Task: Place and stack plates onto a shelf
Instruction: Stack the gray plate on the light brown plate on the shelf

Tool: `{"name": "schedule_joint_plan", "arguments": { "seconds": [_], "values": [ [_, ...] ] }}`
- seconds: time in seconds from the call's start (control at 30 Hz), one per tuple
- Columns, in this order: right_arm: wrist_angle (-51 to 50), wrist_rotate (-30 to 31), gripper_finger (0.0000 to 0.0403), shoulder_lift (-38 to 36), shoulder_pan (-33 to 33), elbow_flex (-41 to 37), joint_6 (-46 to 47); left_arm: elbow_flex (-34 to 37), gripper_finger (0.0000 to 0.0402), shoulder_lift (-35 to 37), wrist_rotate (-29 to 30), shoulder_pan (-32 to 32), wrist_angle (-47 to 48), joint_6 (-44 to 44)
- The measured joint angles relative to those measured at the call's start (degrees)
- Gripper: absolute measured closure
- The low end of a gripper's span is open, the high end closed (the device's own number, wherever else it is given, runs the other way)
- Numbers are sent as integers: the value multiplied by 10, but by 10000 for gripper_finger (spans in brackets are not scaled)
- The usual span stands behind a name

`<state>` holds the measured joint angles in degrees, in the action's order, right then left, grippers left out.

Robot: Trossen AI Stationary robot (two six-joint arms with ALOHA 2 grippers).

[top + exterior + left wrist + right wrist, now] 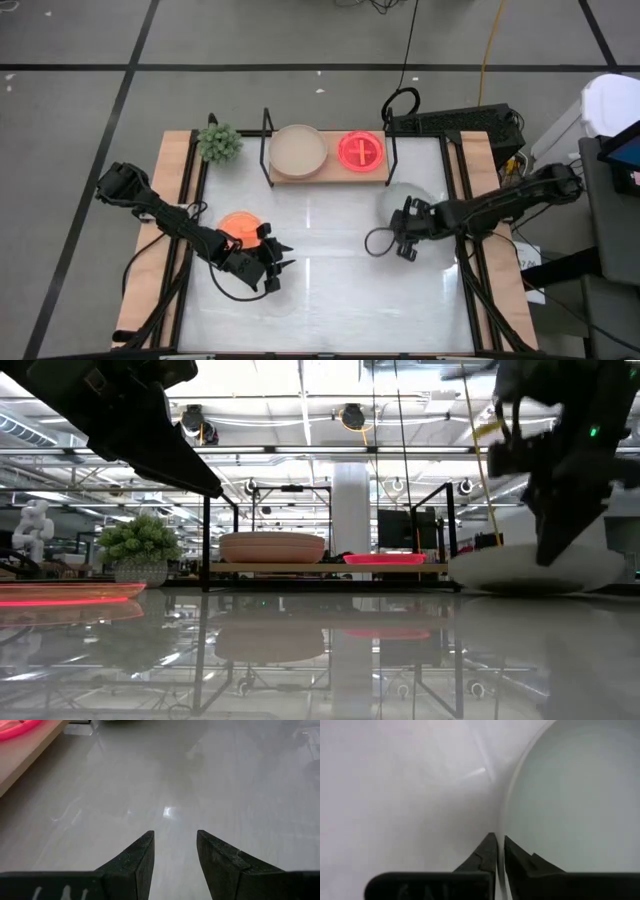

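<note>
The right pincer (402, 238) is pinching the rim of the grey plate (408, 200), which is lying on the bench (330, 270) just in front of the shelf (330, 176). The left pincer (277, 268) is waiting with its fingers spread and empty, near the orange plate (240, 227). The grip is only on the thin edge, so the plate could be slipping out or bumping the shelf's black frame when lifting.

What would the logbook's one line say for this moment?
right gripper: shut on pale grey plate rim | left gripper: open, empty | shelf: two plates
</note>
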<state>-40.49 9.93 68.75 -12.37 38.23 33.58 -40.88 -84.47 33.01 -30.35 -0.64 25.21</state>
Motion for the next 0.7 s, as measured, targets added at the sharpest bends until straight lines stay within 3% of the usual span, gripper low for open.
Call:
{"name": "schedule_joint_plan", "arguments": {
  "seconds": [0.37,0.7],
  "values": [
    [10,44,400,1,-124,87,-42,0,248,0,0,0,-43,-53],
    [89,65,400,1,-151,93,-160,0,248,0,0,17,-89,-112]
  ]
}}
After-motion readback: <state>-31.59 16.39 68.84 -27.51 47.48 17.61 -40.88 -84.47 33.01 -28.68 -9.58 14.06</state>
